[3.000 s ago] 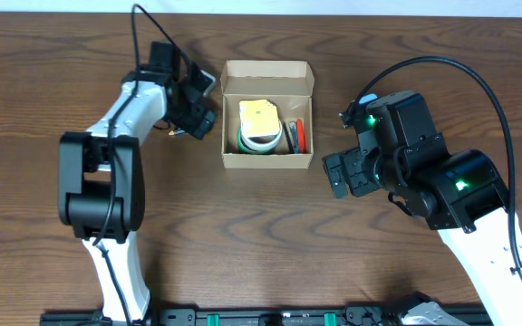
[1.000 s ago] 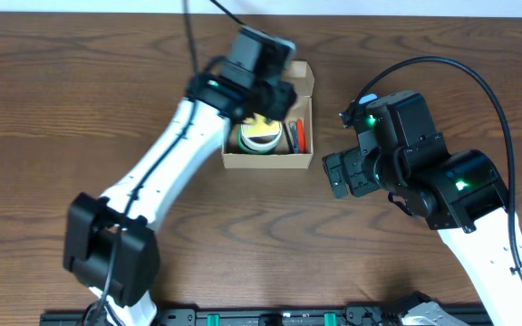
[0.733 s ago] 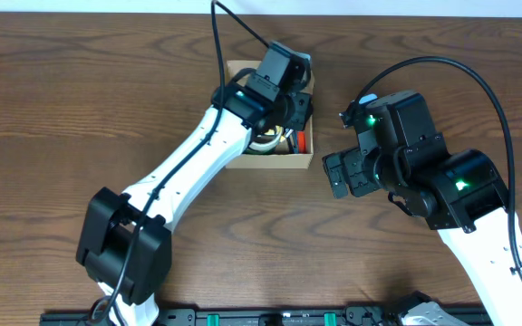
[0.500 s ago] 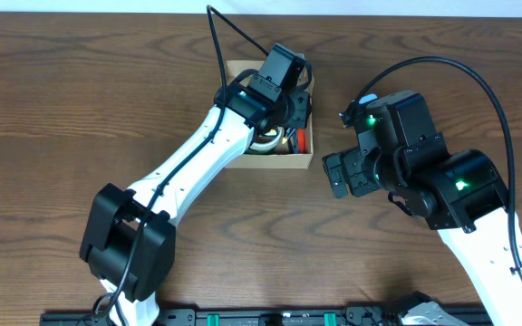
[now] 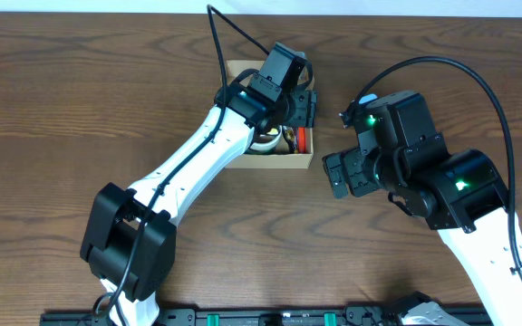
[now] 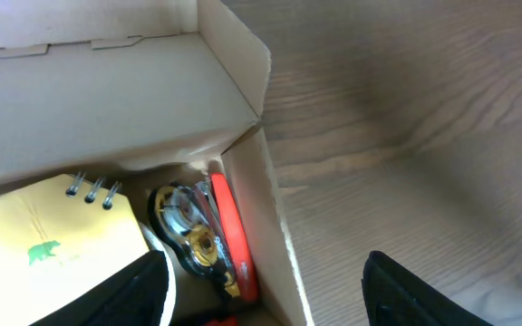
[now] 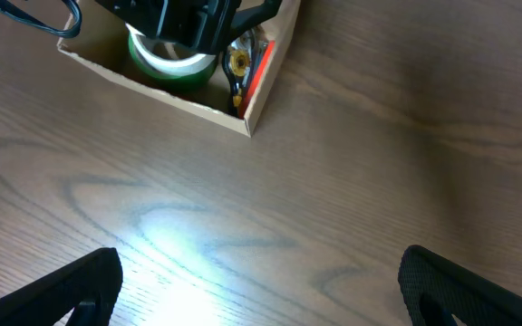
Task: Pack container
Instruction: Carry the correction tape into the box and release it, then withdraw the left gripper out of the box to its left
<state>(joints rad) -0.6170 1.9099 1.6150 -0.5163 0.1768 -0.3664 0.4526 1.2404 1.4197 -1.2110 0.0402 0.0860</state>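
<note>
The container (image 5: pixel 270 163) is a small tan cardboard box with its lid flap open, at the table's back middle. It also shows in the left wrist view (image 6: pixel 270 217) and the right wrist view (image 7: pixel 152 86). Inside are a yellow notepad (image 6: pixel 53 244), a green and white tape roll (image 7: pixel 175 59) and a red-handled tool (image 6: pixel 229 231). My left gripper (image 5: pixel 304 110) is open and empty, and its fingers (image 6: pixel 275 303) straddle the box's right wall. My right gripper (image 5: pixel 341 172) is open and empty over bare table to the right of the box, as its own view (image 7: pixel 261 308) shows.
My left arm (image 5: pixel 198 163) stretches diagonally from the front left across to the box. The box's open flap (image 6: pixel 107 100) stands up at its far side. Brown wooden tabletop (image 7: pixel 352 181) lies all around.
My left arm has swung from the left of the box across it, and its gripper now sits at the box's right wall. The right arm has not moved.
</note>
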